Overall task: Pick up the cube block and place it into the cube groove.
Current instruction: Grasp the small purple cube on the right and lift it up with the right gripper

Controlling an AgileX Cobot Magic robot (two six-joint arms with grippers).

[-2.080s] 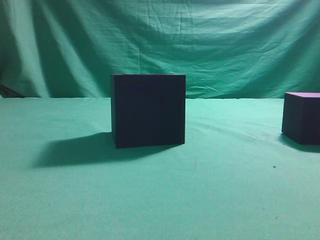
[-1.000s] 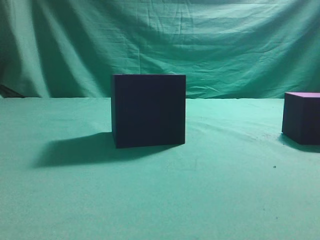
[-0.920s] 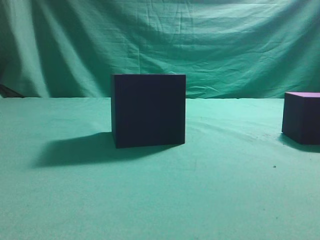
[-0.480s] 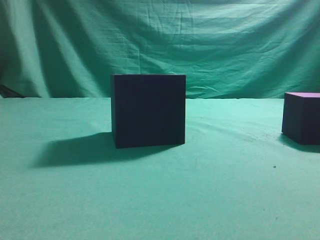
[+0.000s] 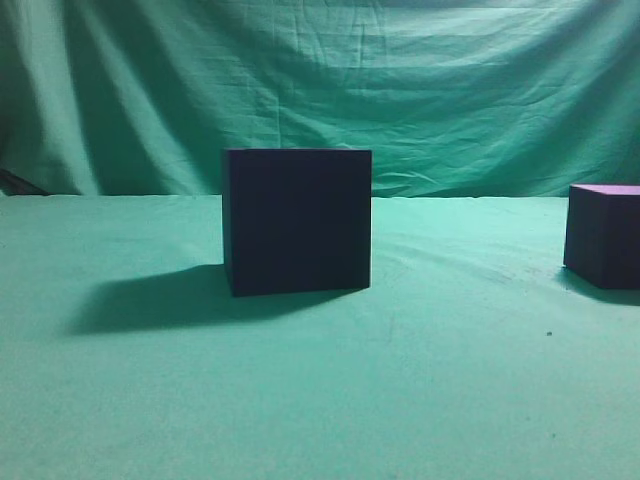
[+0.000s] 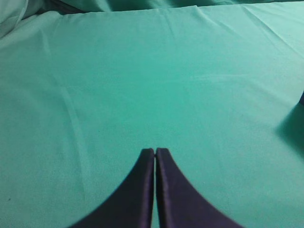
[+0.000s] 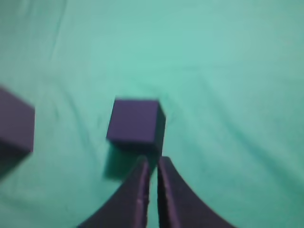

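At the bottom of each wrist view, the left hand and right hand have fingers pressed together, holding nothing. Just beyond the right hand sits the small purple-topped cube block on the green cloth tabletop; at mid-frame stands the large dark matte box.

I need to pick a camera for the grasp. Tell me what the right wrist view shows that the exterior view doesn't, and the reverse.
Only the right wrist view shows the right end effector, jaws nearly closed, just short of the cube block, and the block's whole purple top. Only the exterior view shows the hanging green backdrop and the large dark box whole, from the side; its groove is hidden. Both show the block, the box and the green tablecloth.
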